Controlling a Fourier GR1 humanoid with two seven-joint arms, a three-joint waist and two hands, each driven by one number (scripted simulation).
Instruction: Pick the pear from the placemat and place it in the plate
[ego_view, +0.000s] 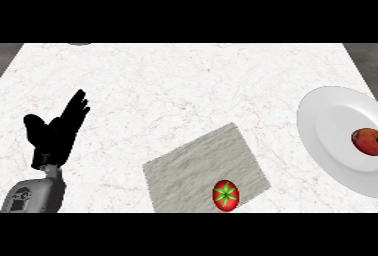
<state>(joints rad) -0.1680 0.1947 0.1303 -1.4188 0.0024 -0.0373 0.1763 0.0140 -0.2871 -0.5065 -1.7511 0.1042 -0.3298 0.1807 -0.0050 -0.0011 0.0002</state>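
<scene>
A reddish-brown pear lies in the white plate at the right edge of the counter. The grey placemat lies at the lower middle, with a red tomato with a green star-shaped top at its near edge. My left hand stands open at the left, fingers pointing up, well apart from the placemat and holding nothing. My right hand does not show in this view.
The white marble counter stretches across the view. A small grey object peeks in at the far top-left edge. The plate's right side runs off the view.
</scene>
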